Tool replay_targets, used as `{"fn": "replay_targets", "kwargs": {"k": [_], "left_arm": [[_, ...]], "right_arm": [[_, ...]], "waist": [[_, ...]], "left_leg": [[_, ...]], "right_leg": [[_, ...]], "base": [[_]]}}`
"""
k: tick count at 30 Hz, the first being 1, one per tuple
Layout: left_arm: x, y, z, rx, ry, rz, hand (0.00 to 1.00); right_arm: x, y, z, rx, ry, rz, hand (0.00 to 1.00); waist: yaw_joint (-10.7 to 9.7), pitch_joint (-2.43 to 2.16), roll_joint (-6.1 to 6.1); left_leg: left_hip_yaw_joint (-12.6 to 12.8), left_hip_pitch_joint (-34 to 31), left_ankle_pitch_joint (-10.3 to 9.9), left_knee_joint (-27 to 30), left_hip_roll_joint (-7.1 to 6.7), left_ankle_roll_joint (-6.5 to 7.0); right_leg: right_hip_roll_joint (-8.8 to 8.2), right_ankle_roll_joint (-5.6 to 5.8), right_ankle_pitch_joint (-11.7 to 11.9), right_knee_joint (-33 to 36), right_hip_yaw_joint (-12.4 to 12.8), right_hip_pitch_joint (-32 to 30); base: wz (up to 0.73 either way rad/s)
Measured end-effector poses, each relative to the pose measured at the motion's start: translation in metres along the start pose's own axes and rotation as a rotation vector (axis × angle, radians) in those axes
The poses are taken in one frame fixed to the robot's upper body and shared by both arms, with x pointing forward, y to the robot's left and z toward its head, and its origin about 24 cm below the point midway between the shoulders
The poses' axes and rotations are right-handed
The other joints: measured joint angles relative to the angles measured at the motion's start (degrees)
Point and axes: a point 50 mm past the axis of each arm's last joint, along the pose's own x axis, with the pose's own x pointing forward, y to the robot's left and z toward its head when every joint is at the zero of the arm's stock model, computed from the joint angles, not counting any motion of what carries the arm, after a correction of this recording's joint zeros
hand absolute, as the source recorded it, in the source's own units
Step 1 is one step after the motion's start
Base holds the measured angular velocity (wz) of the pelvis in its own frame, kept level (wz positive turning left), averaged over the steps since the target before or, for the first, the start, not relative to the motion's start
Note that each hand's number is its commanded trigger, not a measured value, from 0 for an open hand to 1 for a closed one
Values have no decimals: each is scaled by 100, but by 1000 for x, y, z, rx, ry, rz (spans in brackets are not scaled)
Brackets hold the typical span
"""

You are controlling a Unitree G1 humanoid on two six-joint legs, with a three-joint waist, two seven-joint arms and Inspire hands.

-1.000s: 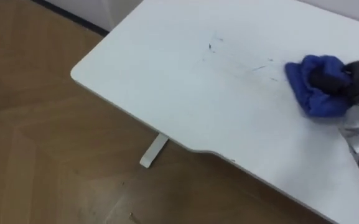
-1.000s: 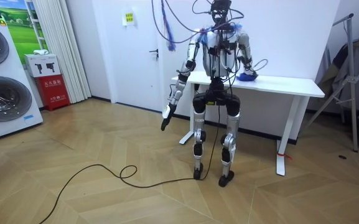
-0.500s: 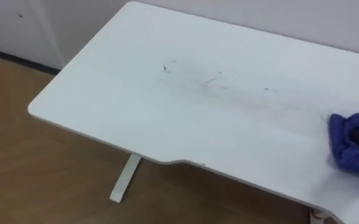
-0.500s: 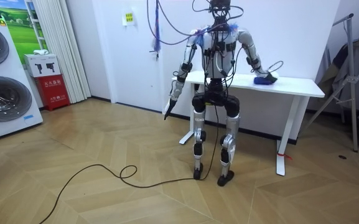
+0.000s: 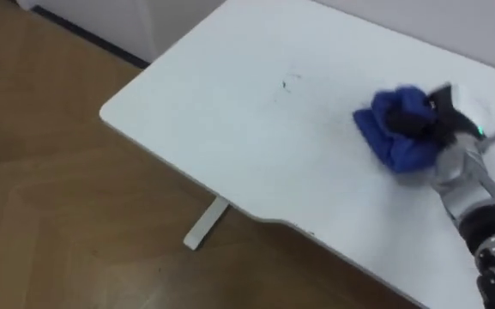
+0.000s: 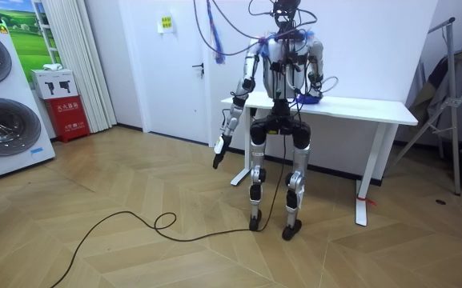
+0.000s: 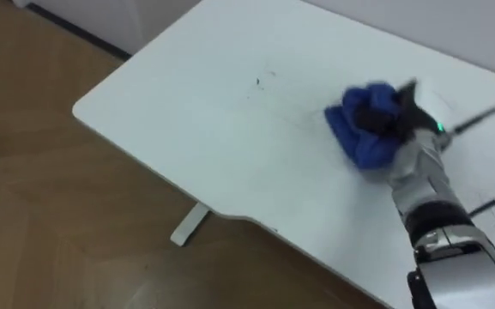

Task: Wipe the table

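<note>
Crumpled blue cloth (image 5: 399,129) lies on the white table (image 5: 230,112), near faint dark marks.

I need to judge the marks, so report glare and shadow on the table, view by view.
Left eye view: table evenly lit, no glare, faint marks legible, soft shadow beside the blue cloth in the right hand. Room view: table top bright, shade beneath it.

Free counter (image 5: 221,129) lies left of the right robot hand (image 5: 451,129), open as far as the rounded corner; the blue cloth (image 5: 391,137) bunched in its fingers is the sole obstacle there.
</note>
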Motion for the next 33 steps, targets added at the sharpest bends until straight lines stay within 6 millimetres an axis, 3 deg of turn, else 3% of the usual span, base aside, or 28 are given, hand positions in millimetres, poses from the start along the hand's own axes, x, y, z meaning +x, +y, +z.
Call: {"fn": "replay_targets", "kwargs": {"k": [2, 5, 7, 10, 12, 14, 15, 16, 17, 18, 19, 20, 21, 23, 24, 25, 26, 27, 28, 29, 30, 31, 33], "left_arm": [[0, 7, 7, -27, -47, 38, 0], [-1, 10, 20, -35, -114, 60, 0], [-1, 10, 26, -29, -133, 67, 0], [-1, 5, 37, -21, -156, 69, 0], [-1, 2, 48, -12, -191, 74, 0], [1, -3, 58, -3, -217, 86, 0], [1, -4, 60, -3, -221, 85, 0], [2, -5, 63, -1, -218, 84, 0], [3, -5, 67, 1, -212, 86, 0], [3, -5, 70, 0, -218, 84, 0], [2, -7, 83, -3, -251, 76, 0], [0, -7, 95, -3, -284, 75, 0], [0, -6, 99, -6, -293, 76, 0], [0, 2, 102, 1, -295, 97, 0], [1, 12, 97, 7, -284, 119, 0], [1, 15, 96, -2, -281, 125, 0], [2, 17, 85, -7, -260, 126, 0], [2, 17, 80, -4, -246, 118, 0], [3, 15, 68, 2, -213, 96, 0], [4, 13, 52, 10, -172, 81, 0], [3, 13, 44, 12, -154, 75, 0], [3, 16, 31, 14, -133, 73, 0], [1, 20, 12, 8, -93, 86, 0]], "right_arm": [[-11, 2, -35, 22, 83, -26, 100], [-26, -4, -76, 45, 193, -70, 100], [-29, -12, -90, 37, 227, -95, 100], [-29, -16, -91, 22, 239, -111, 100], [-23, -11, -74, 20, 235, -110, 100], [-16, 5, -40, -29, 198, -72, 100], [-14, 11, -26, -42, 166, -55, 100], [-10, 20, 7, -63, 78, -26, 100], [-10, 32, 48, -65, -32, 18, 100], [-10, 36, 65, -60, -78, 35, 100], [-8, 34, 96, -60, -169, 47, 100], [-5, 27, 117, -46, -230, 44, 100], [-4, 24, 125, -37, -250, 41, 100], [-2, 18, 139, -24, -290, 40, 100], [-2, 20, 135, -29, -289, 53, 100], [-2, 21, 130, -36, -284, 59, 100], [-1, 21, 117, -56, -260, 76, 100], [1, 21, 105, -74, -238, 84, 100], [3, 15, 77, -68, -188, 78, 100], [4, 9, 49, -82, -133, 67, 100], [3, 7, 34, -83, -98, 62, 100], [0, 3, 8, -56, -32, 50, 100], [-10, 2, -28, -27, 60, 39, 100]], "waist": [[-333, 10, -38], [-509, -9, -56], [-543, -41, 23], [-526, -33, 190], [-254, -23, 275], [283, -15, 316], [403, -13, 319], [616, -9, 318], [727, -8, 301], [810, -2, 274], [1000, 38, 194], [1136, 54, 141], [1158, 50, 128], [1228, 48, 48], [1229, 57, -59], [1234, 40, -76], [1202, 50, -59], [1123, 47, -70], [916, 48, -75], [670, 52, -62], [551, 59, -50], [361, 78, -71], [106, 78, -45]], "left_leg": [[6, 170, -50, -15, -20, 71], [110, 213, -221, 121, -2, 106], [220, 138, -408, 434, 46, 157], [557, 156, -609, 770, 201, 245], [926, 158, -692, 907, 361, 281], [1359, 138, -786, 1081, 573, 217], [1453, 109, -800, 1119, 636, 194], [1523, -16, -809, 1200, 759, 105], [1490, -207, -779, 1261, 906, 2], [1477, -295, -746, 1273, 954, -55], [1408, -514, -674, 1310, 1075, -178], [1158, -796, -568, 1321, 1155, -327], [1005, -910, -502, 1325, 1188, -396], [563, -1053, -312, 1294, 1366, -716], [384, -1016, -243, 1220, 1496, -941], [333, -983, -202, 1177, 1594, -1050], [339, -890, -13, 1058, 1871, -1217], [363, -879, 145, 975, 1977, -1239], [512, -867, 422, 865, 2135, -1194], [607, -792, 505, 851, 2138, -1161], [690, -725, 502, 856, 2130, -1161], [844, -627, 422, 948, 2013, -1088], [860, -416, -214, 1360, 1557, -844]], "right_leg": [[-33, 66, -42, -26, 30, 200], [-34, 76, -46, 59, 16, 253], [-59, 143, -101, 278, 1, 228], [-327, 137, -249, 1257, -70, -161], [-536, 137, -216, 2114, 47, -664], [-1038, 48, -436, 3147, 70, -1093], [-1174, 62, -489, 3231, 90, -1137], [-1371, 97, -519, 3104, 160, -1176], [-1476, 155, -481, 2653, 179, -1107], [-1520, 192, -455, 2382, 197, -1076], [-1549, 285, -329, 1756, 188, -975], [-1535, 312, -149, 1229, 137, -875], [-1532, 327, -40, 1025, 57, -802], [-1493, 388, 296, 594, -17, -661], [-1379, 524, 364, 602, 18, -734], [-1297, 768, 195, 819, 38, -732], [-1025, 663, -156, 1165, -6, -753], [-950, 601, -289, 1301, -91, -743], [-838, 486, -502, 1442, -256, -670], [-759, 429, -670, 1439, -415, -493], [-708, 395, -694, 1411, -473, -401], [-638, 345, -725, 1261, -546, -233], [-434, 244, -679, 918, -528, 65]], "base": [[14], [-30], [-41], [-60], [-90], [-108], [-100], [-62], [-45], [-10], [28], [54], [96], [96], [62], [32], [19], [44], [72], [70], [50], [25], [-2]]}}
